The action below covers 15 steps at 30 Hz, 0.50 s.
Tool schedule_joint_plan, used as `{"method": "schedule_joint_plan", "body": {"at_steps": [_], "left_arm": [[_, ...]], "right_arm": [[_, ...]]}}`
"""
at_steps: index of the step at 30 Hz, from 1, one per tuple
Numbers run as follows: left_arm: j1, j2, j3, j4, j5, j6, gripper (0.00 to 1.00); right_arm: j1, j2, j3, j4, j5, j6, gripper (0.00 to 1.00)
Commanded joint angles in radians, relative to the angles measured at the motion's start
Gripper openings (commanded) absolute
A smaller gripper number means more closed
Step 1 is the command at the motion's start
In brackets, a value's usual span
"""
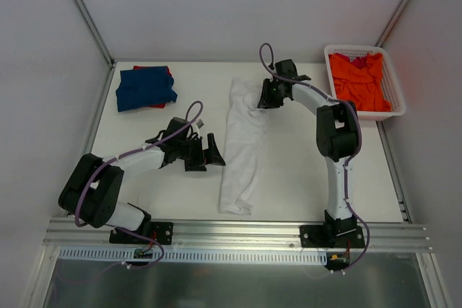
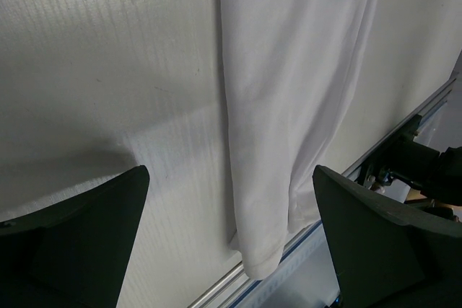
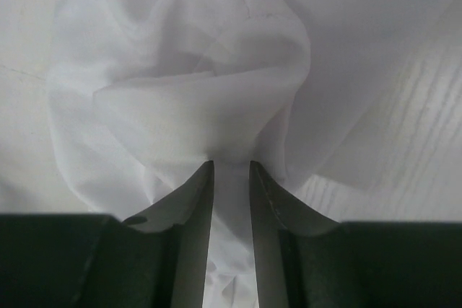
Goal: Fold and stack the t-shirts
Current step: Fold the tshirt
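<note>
**White t-shirt stretched down the table, right fingers over its far end**

We see the white t-shirt [image 1: 242,146] lying as a long, narrow strip down the middle of the table [image 1: 310,171]. It runs from the far side almost to the near edge. At its far end the cloth is bunched up. The right fingers [image 3: 193,210] stand narrow there, with nothing caught between them.

The left fingers [image 2: 86,239] are spread wide and hold nothing. They sit low over the table just beside the strip's left edge, about halfway along it. In the left wrist view we see bare table and the near part of the shirt between them.

In the far left corner the dark blue t-shirt [image 1: 144,88] lies folded on top of the red t-shirt [image 1: 164,70], of which only an edge shows. The orange t-shirt [image 1: 359,83] sits crumpled in the white basket [image 1: 392,84] at the far right corner.
</note>
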Motion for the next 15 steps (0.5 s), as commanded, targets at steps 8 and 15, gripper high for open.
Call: {"method": "schedule_joint_plan", "body": {"at_steps": [8,15], "left_arm": [[-0.003,-0.077,0.056,-0.044,-0.008,0.038,0.99],[-0.003,-0.127,0.027,-0.049,-0.024,0.031,0.99]], "right_arm": [[-0.018,-0.335,-0.025,-0.112,0.129,-0.072,0.31],[-0.016,-0.594,-0.276,-0.090,0.212,-0.081,0.31]]}}
